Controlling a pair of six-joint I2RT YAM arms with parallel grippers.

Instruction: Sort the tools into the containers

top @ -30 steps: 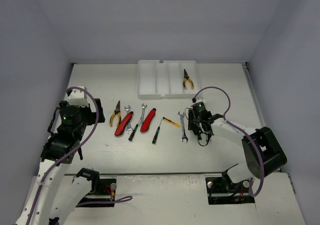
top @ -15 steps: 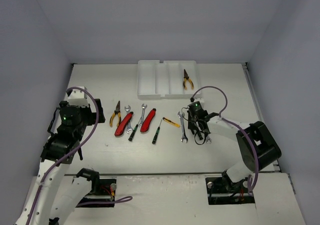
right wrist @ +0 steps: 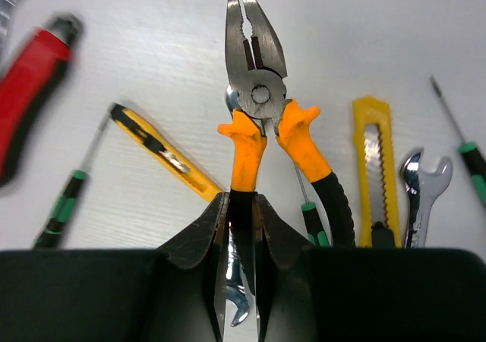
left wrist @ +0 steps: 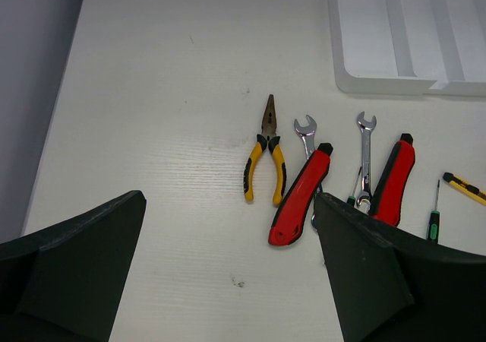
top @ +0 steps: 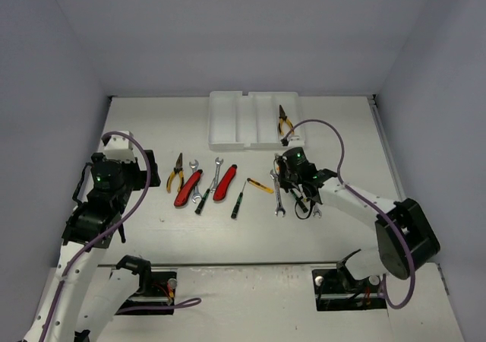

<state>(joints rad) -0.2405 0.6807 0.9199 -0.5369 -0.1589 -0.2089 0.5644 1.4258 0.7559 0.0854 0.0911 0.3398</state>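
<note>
In the right wrist view, my right gripper [right wrist: 244, 213] is shut on one black-and-orange handle of the combination pliers [right wrist: 257, 91], whose nose points away from me over the white table. From above, the right gripper [top: 293, 178] sits just right of a silver wrench [top: 277, 194]. The left gripper [left wrist: 235, 281] is open and holds nothing, near the yellow-handled pliers [left wrist: 264, 159] and a red cutter [left wrist: 301, 196]. The white tray [top: 228, 121] stands at the back with one pair of pliers [top: 285, 121] in its right slot.
Under the held pliers lie a yellow knife [right wrist: 156, 156], a yellow cutter [right wrist: 373, 167], a wrench [right wrist: 421, 186] and green-handled screwdrivers [right wrist: 64, 209]. A row of tools runs across the table's middle, with a second red cutter [top: 225, 183] and a screwdriver [top: 238, 200].
The right gripper has shut on the pliers' handle and shifted left and a little toward the tray. The left arm has not moved.
</note>
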